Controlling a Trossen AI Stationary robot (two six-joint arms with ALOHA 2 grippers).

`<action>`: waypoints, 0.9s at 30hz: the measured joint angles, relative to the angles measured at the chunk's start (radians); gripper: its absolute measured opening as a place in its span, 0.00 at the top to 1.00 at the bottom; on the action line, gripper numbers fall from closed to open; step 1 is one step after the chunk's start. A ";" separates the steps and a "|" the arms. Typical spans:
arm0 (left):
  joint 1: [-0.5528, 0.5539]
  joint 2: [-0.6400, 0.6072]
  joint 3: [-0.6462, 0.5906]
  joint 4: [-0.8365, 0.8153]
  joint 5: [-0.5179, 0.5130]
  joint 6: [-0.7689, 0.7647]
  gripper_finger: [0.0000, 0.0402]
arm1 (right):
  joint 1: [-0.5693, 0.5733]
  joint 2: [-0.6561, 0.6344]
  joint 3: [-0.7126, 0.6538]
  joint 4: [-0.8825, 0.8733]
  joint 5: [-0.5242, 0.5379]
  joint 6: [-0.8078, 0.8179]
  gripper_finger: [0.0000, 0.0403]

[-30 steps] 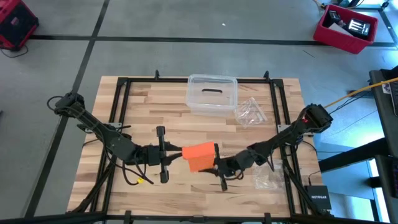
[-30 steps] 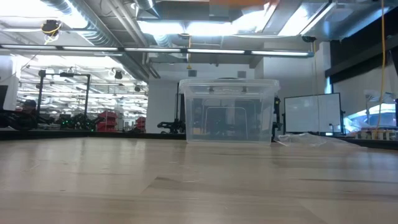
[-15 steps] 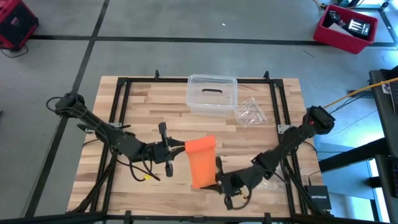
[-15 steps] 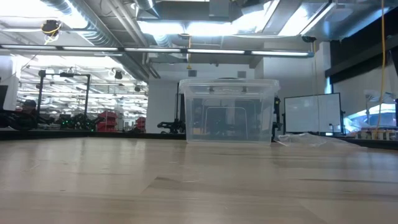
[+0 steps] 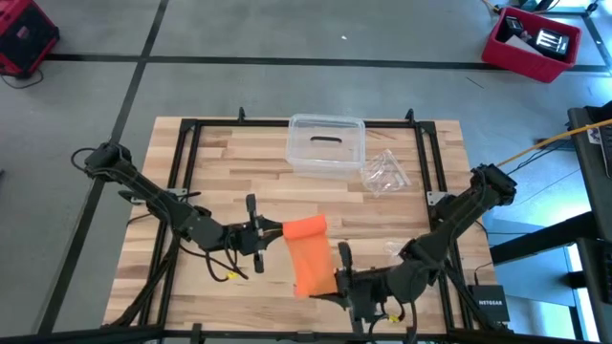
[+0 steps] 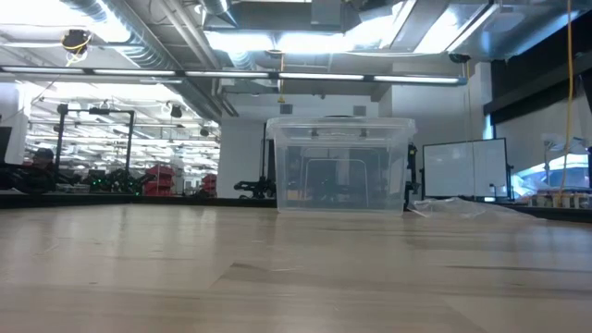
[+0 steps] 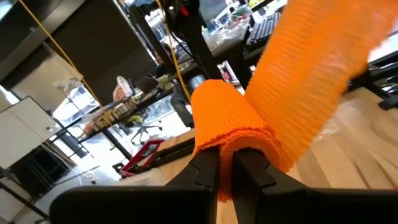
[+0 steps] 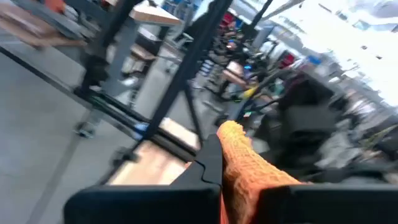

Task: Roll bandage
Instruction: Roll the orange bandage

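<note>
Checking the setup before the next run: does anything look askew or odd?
Only the bandage: only partly rolled, it stretches as a loose flat band from the roll in the left gripper to the right gripper, each shut on an end. The box stands upright.

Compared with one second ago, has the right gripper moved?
Yes. In the high view the right gripper, shut on the bright orange fabric bandage, has moved toward the table's near edge, away from the clear plastic box.

The bench was a pale butcher-block top edged by a black frame. A clear plastic box stood on it at twelve o'clock. Just beside that, at one o'clock, lay a crinkled clear bag. Another clear bag lay at four o'clock.
</note>
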 joint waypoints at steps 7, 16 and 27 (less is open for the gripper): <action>-0.030 0.030 -0.021 0.004 0.002 -0.037 0.96 | -0.082 0.000 0.078 -0.010 0.052 -0.156 1.00; -0.103 0.089 -0.021 0.005 0.001 -0.061 0.96 | -0.216 0.001 0.087 -0.021 0.119 -0.195 1.00; -0.190 0.092 -0.021 0.105 0.010 0.056 0.96 | -0.358 0.006 0.087 -0.265 -0.017 0.238 0.98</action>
